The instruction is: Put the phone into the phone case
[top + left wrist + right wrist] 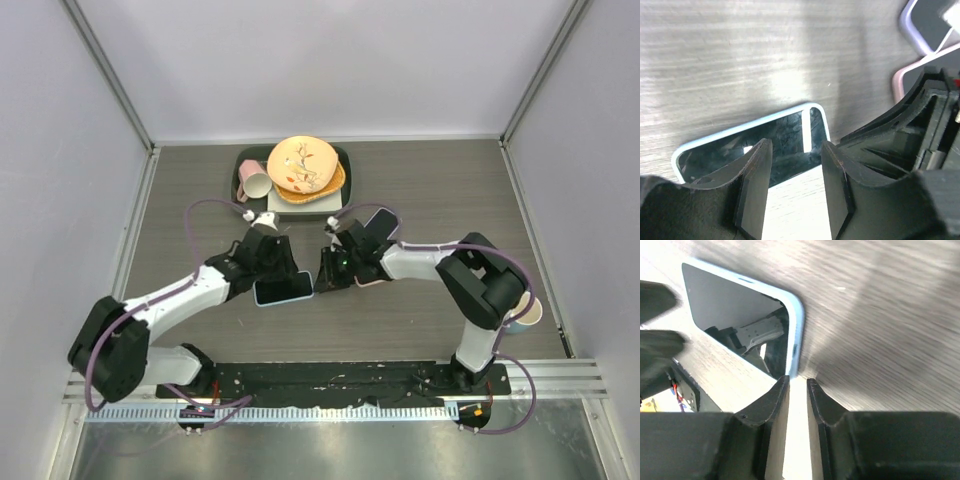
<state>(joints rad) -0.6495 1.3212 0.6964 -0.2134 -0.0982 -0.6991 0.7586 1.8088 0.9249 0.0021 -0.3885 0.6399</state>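
The phone (pixel 285 290) lies flat on the table with its dark screen up and a light blue rim. My left gripper (pixel 272 268) stands open over the phone's (pixel 780 132) long edge; between its fingers (pixel 796 147) I see only screen and table. My right gripper (pixel 328 272) is at the phone's (pixel 735 305) right end. Its jaws (pixel 798 380) are a narrow gap apart, tips just off the blue edge, nothing clamped. A pink-rimmed phone case (pixel 372 281) (pixel 900 82) lies under the right arm, mostly hidden. A lavender-rimmed case (pixel 912 25) lies beyond it.
A dark tray (pixel 240 165) at the back holds stacked plates (pixel 303 163) and a pink mug (pixel 254 184). A light blue mug stands by the right arm's elbow. Purple cables loop over both arms. Grey walls close in the table.
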